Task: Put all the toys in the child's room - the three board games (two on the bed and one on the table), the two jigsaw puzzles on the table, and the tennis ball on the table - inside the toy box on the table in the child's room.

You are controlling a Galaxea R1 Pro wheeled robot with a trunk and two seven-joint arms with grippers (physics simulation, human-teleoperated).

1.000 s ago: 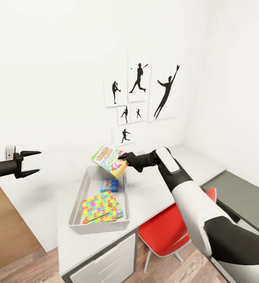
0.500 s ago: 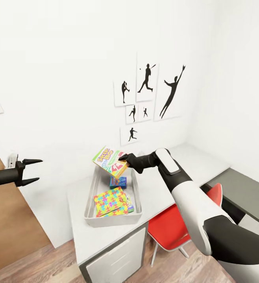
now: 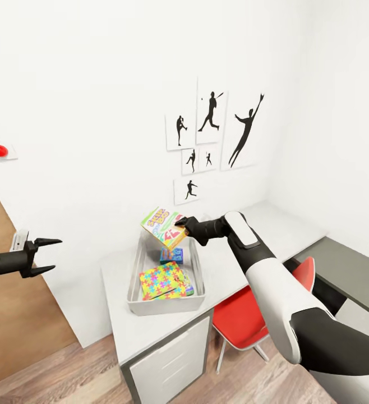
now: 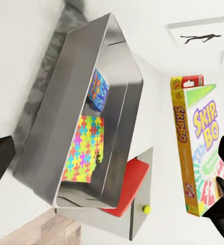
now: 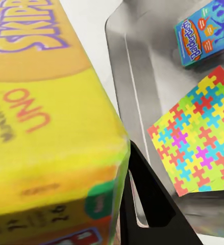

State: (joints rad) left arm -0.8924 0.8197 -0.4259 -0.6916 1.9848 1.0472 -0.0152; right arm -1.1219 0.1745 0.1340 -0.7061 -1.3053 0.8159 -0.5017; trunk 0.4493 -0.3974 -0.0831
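The right tool (image 3: 185,225) is clamped on one end of the Skip-Bo game box (image 3: 164,226), tilted above the far end of the toy box (image 3: 138,280); the box looks light, stiff and glossy, so likely slippery.

**A:** What room am I driving in?

**B:** I read it as a kid's bedroom or study corner in a home. White walls, wood-plank floor (image 3: 67,376), white-topped desk (image 3: 151,331) with drawers running into the corner.

**A:** Why a kid's?

**B:** I see a cluster of baseball-player silhouette prints (image 3: 212,137) on the wall, a red chair (image 3: 246,322) tucked under the desk, and a grey toy box (image 3: 167,303) on the desktop holding a bright jigsaw puzzle (image 3: 162,279) and a blue board game (image 3: 171,256).

**A:** Anything else?

**B:** Brown wooden panel (image 3: 10,314) at my left, maybe a door; can't tell.
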